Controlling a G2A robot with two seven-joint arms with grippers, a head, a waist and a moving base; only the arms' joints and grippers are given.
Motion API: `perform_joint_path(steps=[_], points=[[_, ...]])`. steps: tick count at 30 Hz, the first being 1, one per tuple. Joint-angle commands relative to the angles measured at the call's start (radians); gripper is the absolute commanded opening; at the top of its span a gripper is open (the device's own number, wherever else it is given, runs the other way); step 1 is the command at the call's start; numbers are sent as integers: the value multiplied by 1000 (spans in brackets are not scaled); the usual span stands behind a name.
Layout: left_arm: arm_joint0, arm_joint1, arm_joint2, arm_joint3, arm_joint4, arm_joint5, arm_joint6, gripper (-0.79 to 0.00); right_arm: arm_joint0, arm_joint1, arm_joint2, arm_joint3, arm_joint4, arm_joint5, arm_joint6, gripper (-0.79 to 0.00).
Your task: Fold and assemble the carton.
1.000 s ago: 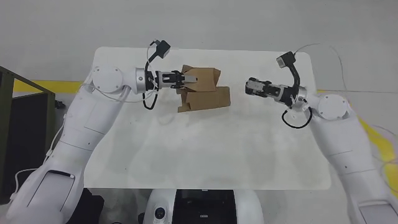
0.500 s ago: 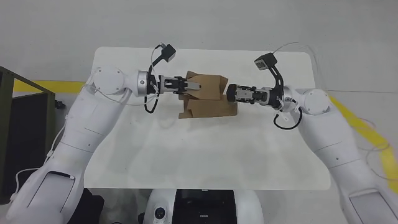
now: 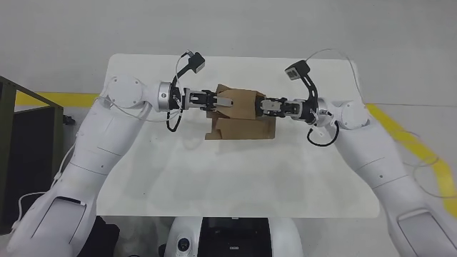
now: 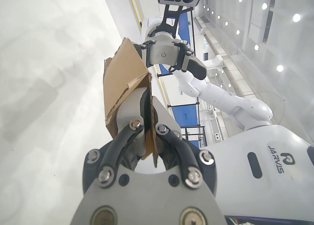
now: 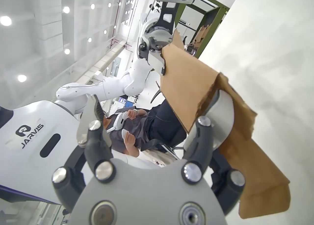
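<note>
- Green-framed rack (image 3: 13,107) stands off the left edge of the white tabletop (image 3: 143,178), well apart from the work. Brown sheets show inside it in the right wrist view, so it likely holds spare cardboard.
- Left gripper (image 3: 220,102) lies level over the far middle of the tabletop, pointing toward the other arm. Its fingers (image 4: 127,110) are narrow, pinched on one thin wall of the carton, with the wall's edge running between them. That grip probably serves as the anchor, so the box does not slide while the other end is worked.
- Carton (image 3: 243,118) is between the two grippers, at the far middle of the tabletop. It is brown corrugated board, only partly formed. One panel rises toward the left gripper, and a lower part spreads nearer the robot in the top view. I cannot tell whether its underside rests on the tabletop.
- Right gripper (image 3: 263,107) meets the carton's right end, facing the left one. It is spread wide and grips nothing. The right wrist view shows one finger tucked beneath a flap against the inside of the board, while the other hangs free outside. That placement looks meant either to press the flap into shape from within or to close on that wall.
- Count: one carton, two grippers (one clamped, one spread), one tabletop, one rack.
</note>
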Motion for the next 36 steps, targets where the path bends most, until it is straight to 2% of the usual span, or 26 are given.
perform_joint_path(steps=[1,5,13,24,32,36], points=[[1,0,0,-2,-3,0,-1,-785,1,-1,-10,-2,13,2,2,-83],[2,1,-1,-3,-9,-3,0,-785,7,-3,-24,-2,56,16,16,-111],[5,2,-3,-4,-9,-2,4,-785,15,-12,-45,27,106,8,8,-345],[5,4,-2,-6,-5,4,0,-785,28,-16,-72,40,66,3,3,-520],[6,5,0,-5,-5,1,3,-785,45,-23,-91,68,52,-5,-5,-770],[6,5,2,-4,-7,1,0,-782,51,-25,-95,80,52,-4,-4,-785]])
